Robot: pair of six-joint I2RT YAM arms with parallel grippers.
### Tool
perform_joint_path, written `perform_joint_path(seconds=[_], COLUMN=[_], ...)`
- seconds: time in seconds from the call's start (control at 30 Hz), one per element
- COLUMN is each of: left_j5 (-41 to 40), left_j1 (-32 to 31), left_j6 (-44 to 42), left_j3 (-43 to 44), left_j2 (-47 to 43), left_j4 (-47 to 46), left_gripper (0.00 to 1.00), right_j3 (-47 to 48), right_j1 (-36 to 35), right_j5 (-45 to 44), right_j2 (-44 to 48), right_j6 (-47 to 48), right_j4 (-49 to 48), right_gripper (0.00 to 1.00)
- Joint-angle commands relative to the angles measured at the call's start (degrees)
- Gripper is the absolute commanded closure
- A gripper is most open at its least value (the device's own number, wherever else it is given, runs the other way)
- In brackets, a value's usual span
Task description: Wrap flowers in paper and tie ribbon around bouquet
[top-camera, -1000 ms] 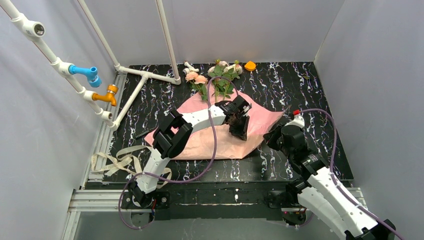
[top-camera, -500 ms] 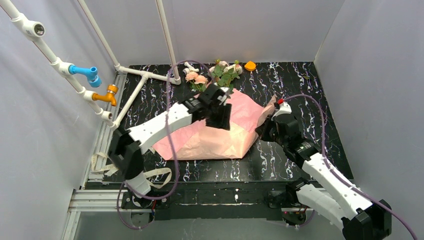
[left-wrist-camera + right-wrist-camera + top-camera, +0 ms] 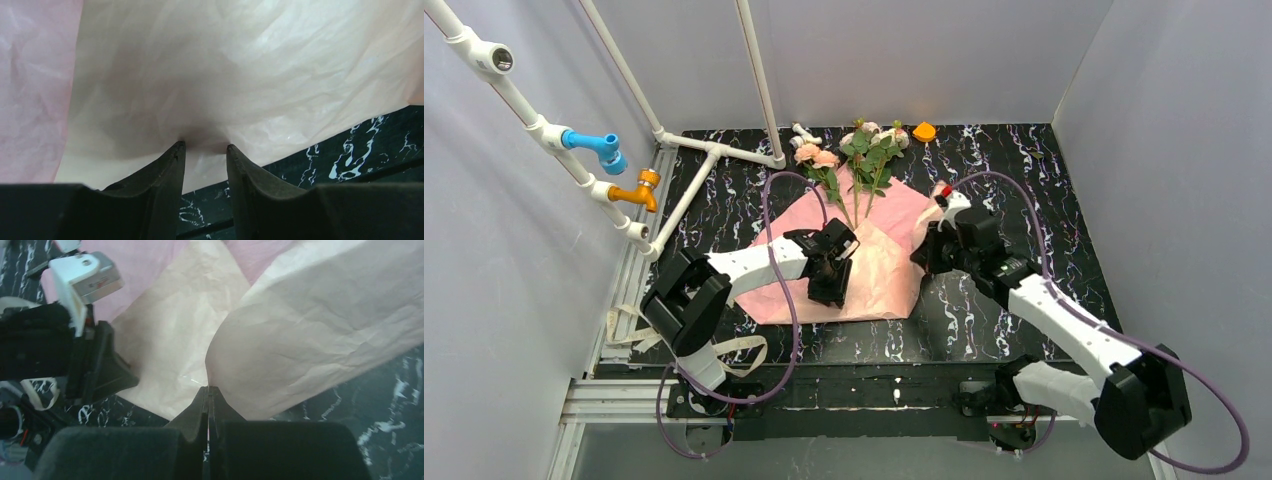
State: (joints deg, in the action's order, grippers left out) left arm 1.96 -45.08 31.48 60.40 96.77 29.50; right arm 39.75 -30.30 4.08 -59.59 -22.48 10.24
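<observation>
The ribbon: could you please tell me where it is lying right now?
In the top view the ribbon lies tangled at the table's near left edge, beside the left arm's base, nearer and further left than the paper.

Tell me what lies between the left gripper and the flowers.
Only the paper. In the top external view, the sheet covers the stretch from the left gripper up to the stem ends of the flowers, which rest on it.

paper [image 3: 250, 75]: thin, crinkled, matt; tan face at the left claw [image 3: 205, 146] tips, pink face to their left | fingers [image 3: 162, 187]: smooth matt black plastic | table [image 3: 370, 150] right of claw: glossy black, white-veined marble look
</observation>
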Motion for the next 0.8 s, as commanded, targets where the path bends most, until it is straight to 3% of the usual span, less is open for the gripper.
perform_joint_path(seconds=[0.0,0.23,0.6,0.7,0.77], left_j5=[0.9,2.0,0.7,-1.1,-3.2], left_j1=[0.6,1.6,2.9,3.4,4.4], left_j6=[-1.0,-1.2,-0.2,0.6,1.1], left_j3=[0.7,-0.4,-3.0,-4.8,-6.2], left_j2=[1.2,-0.9,-10.9,-17.8,-22.7], left_j4=[-3.9,-5.2,-2.0,-2.2,-3.7], left_gripper=[0.66,0.66,0.66,0.55,0.38], right_j3=[5.4,10.7,10.2,10.1,9.8], right_j1=[-2.9,-9.8,-10.4,-10.5,-10.5], right_j5=[8.8,8.9,11.6,13.3,14.8], right_j2=[-5.2,-18.5,-28.1,-30.0,-31.3], right_j6=[2.7,0.8,-1.7,-1.6,-2.2], right_j4=[-6.6,-12.5,-18.8,-20.1,-22.0], right_gripper=[0.99,0.99,0.99,0.99,0.99])
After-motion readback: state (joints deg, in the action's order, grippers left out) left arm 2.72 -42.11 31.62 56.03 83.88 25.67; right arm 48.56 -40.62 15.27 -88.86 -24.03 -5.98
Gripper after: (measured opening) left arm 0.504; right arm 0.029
